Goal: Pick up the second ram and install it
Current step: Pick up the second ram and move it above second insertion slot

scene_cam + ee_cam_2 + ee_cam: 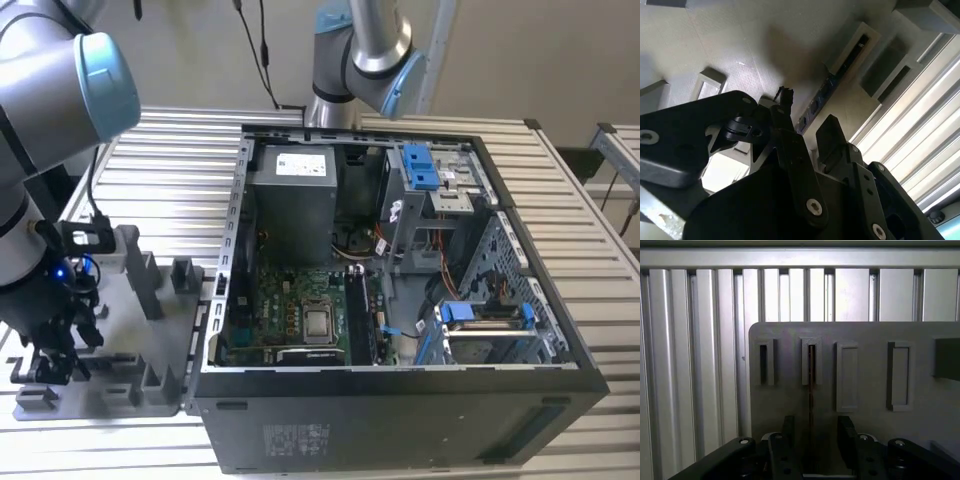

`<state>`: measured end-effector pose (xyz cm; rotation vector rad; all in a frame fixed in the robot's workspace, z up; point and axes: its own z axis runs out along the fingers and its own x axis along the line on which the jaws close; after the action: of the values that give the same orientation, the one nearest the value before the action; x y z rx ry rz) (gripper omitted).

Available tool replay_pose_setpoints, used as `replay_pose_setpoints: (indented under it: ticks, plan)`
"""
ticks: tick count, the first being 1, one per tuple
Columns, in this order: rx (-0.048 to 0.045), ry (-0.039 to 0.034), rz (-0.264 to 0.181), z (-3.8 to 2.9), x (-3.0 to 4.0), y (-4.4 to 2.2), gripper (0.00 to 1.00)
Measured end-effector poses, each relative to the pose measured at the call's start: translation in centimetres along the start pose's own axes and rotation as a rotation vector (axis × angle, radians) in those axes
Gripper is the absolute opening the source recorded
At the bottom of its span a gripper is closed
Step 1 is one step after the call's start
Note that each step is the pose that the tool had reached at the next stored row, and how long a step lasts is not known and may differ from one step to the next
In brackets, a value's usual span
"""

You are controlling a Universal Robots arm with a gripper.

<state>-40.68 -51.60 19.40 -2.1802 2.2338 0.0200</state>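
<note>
Bench slats carry the open computer case and, at the exterior view's left, the grey fixture tray. Its slots keep sticks standing on edge, ready for grasping. The pincer straddles the second ram in its slot, jaws apart and not yet clamped.
</note>
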Motion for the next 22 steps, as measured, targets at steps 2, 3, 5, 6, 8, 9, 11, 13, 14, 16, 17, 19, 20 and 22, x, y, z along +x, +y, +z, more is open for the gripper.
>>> replay_pose_setpoints:
  ticks: [2,3,5,6,8,9,11,13,14,16,17,19,20,22]
  plan:
    - [0.0,0.0001,0.0,0.0,0.0,0.0,0.48]
    - [0.0,0.0,0.0,0.0,0.0,0.0,0.48]
    - [0.0,0.0,0.0,0.0,0.0,0.0,0.39]
    - [0.0,0.0001,0.0,0.0,0.0,0.0,0.33]
    - [0.0,0.0001,0.0,0.0,0.0,0.0,0.27]
    - [0.0,0.0001,0.0,0.0,0.0,0.0,0.27]
    - [0.0,0.0001,0.0,0.0,0.0,0.0,0.15]
    - [0.0,0.0001,0.0,0.0,0.0,0.0,0.14]
    - [0.0,0.0001,0.0,0.0,0.0,0.0,0.14]
    - [0.0,0.0001,0.0,0.0,0.0,0.0,0.14]
    - [0.0,0.0002,0.0,0.0,0.0,0.0,0.14]
    - [0.0,0.0003,0.0,0.0,0.0,0.0,0.14]
    - [0.0,0.0003,0.0,0.0,0.0,0.0,0.14]
    - [0.0,0.0003,0.0,0.0,0.0,0.0,0.14]
